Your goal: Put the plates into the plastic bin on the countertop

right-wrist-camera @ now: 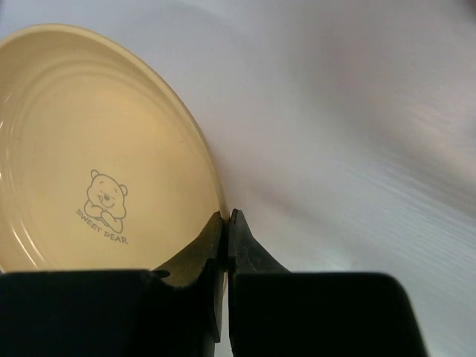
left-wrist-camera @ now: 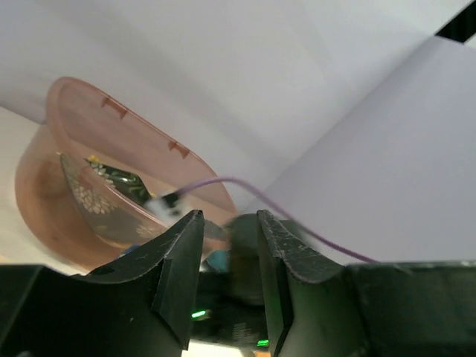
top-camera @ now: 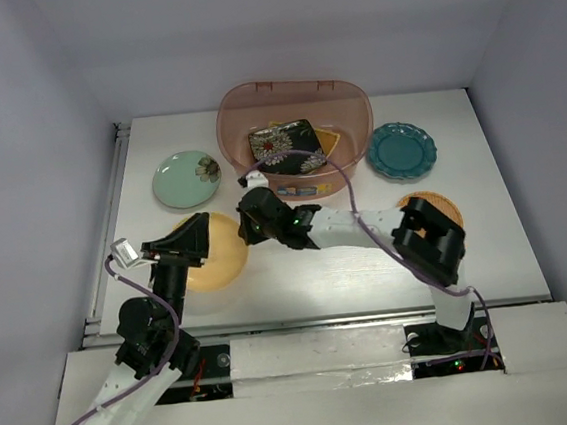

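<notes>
The right fingers (right-wrist-camera: 247,256) are pressed together, with almost no gap, exactly at the rim of the yellow plate (right-wrist-camera: 89,149). The thin edge is really caught between them. The plate is held up off the white counter (top-camera: 319,269), in front of the plastic bin (top-camera: 232,142) and to its left, and it has a small bear drawing in the middle. The left fingers (left-wrist-camera: 178,253) stand apart and hold nothing; seen from above, they hang over the left part of the same plate. I judge this plate to be stiff, glazed and rather slippery, not heavy but breakable. The raised rim looks like the only good place to take it, deep enough that the edge does not slide out when the plate tilts. Inside the bin lies the black square plate (top-camera: 282,142), with something yellowish beside it. The mint green plate (top-camera: 187,179) is to the left of the bin, the teal plate (top-camera: 400,151) to the right of it, and a woven round plate (top-camera: 433,201) is partly hidden under the right arm.
</notes>
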